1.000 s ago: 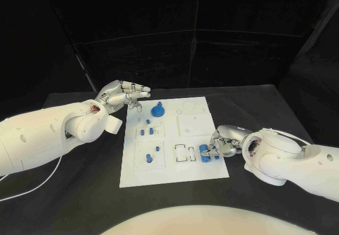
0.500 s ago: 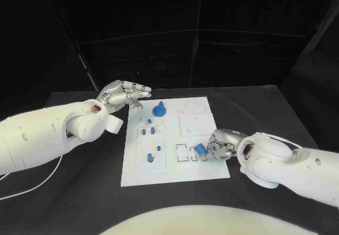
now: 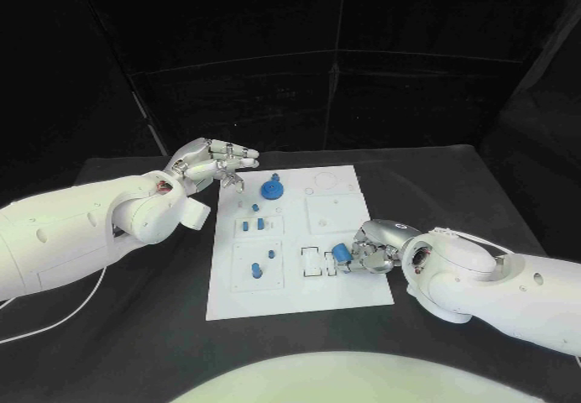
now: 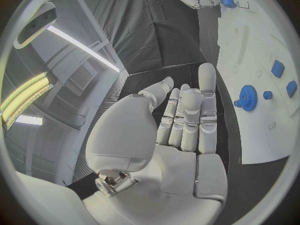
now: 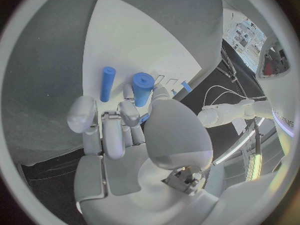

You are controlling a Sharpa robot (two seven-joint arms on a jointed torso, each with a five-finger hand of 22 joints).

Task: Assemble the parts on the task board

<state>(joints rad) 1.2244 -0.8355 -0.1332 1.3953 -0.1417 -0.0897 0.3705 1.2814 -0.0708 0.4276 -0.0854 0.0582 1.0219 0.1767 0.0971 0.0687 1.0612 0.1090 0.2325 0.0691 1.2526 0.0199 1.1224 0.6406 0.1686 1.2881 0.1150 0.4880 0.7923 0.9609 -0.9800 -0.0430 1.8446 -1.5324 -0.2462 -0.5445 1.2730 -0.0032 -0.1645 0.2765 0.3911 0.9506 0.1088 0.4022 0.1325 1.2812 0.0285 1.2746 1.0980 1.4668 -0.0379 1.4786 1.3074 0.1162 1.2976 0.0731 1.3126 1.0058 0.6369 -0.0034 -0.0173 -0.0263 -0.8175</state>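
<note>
Nearest the camera, low and right of centre in the head view, the right hand (image 3: pixel 373 249) rests over the lower right part of the task board (image 3: pixel 363 290), its fingers curled around a short blue cylinder (image 3: pixel 342 251) that it holds just beside the outlined rectangular slots (image 3: pixel 317 261). Its own wrist view shows the same blue cylinder (image 5: pixel 142 88) pinched at the fingertips (image 5: pixel 129 94), with a thinner blue peg (image 5: pixel 107 83) lying on the white board (image 5: pixel 144 40) just beside it; whether the held cylinder touches the board cannot be told.

Left of that hand, in the lower left quarter of the board, a blue oblong part (image 3: pixel 255 270) sits in a raised square block. Above it, toward the middle of the board's left column, two small blue parts (image 3: pixel 251 225) stand side by side in another block, and a tiny blue piece (image 3: pixel 254 207) lies just above them. Farther up, near the board's top left corner, stands a blue gear (image 3: pixel 271 189) with a knob on top; the left wrist view also shows this gear (image 4: pixel 248 97) with small blue pieces near it.

Farthest back, at the upper left of the head view, the left hand (image 3: pixel 216 161) hangs just off the board's top left corner, holding nothing. In its wrist view the fingers (image 4: pixel 190 116) lie extended and close together, palm empty.
</note>
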